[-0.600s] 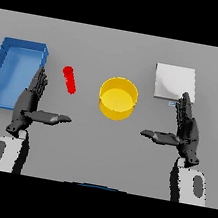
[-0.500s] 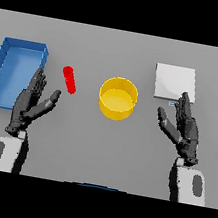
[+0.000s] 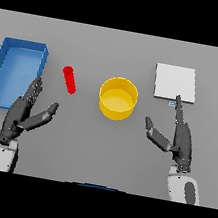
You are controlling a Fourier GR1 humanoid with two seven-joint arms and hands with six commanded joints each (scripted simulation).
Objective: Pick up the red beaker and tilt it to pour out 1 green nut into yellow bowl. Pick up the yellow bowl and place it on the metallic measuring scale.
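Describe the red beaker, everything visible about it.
The red beaker is a small, slim, plain red cylinder standing upright on the grey table. It stands between the blue tray and the yellow bowl, apart from both. Nothing touches it; the left hand hovers nearer the robot, open. No contents or markings can be made out.

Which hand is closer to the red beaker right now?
Left. The left hand sits just below-left of the red beaker; the right hand is far across, beyond the yellow bowl.
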